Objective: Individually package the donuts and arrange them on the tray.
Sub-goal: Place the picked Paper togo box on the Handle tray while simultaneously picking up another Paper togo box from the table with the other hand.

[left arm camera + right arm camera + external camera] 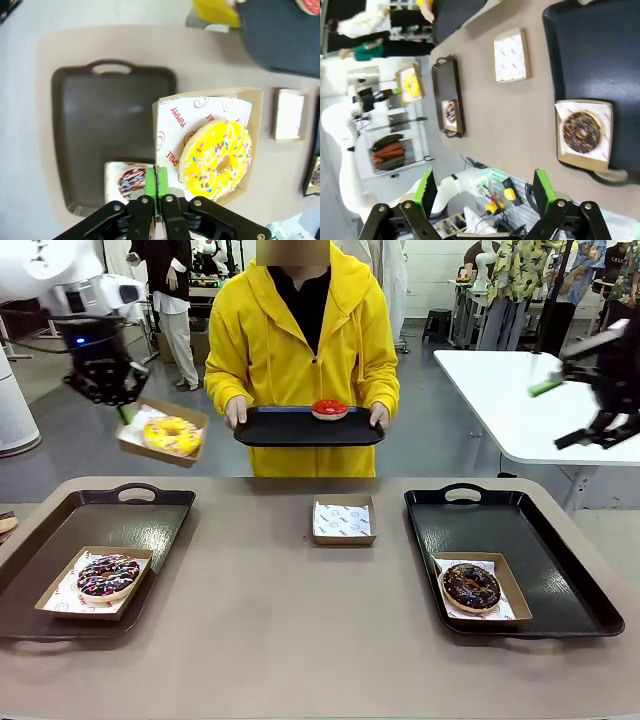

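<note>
My left gripper (122, 408) (156, 181) hangs in the air above the table's far left, shut on the edge of a paper-lined box (207, 100) that carries the yellow donut (172, 435) (217, 160). The sprinkled chocolate donut (108, 575) lies boxed on the left tray (95, 515). On the right tray (530, 540) rests the dark chocolate donut (471, 586) (581, 131) in its box. A person holds a third black tray (290, 430) bearing the red donut (329, 409). My right gripper (560, 412) (485, 192) is open and empty, high at the right.
An empty paper-lined box (343, 520) (510, 55) sits mid-table near the far edge. A white table (520, 400) stands behind at the right. Bare tabletop lies between the two trays.
</note>
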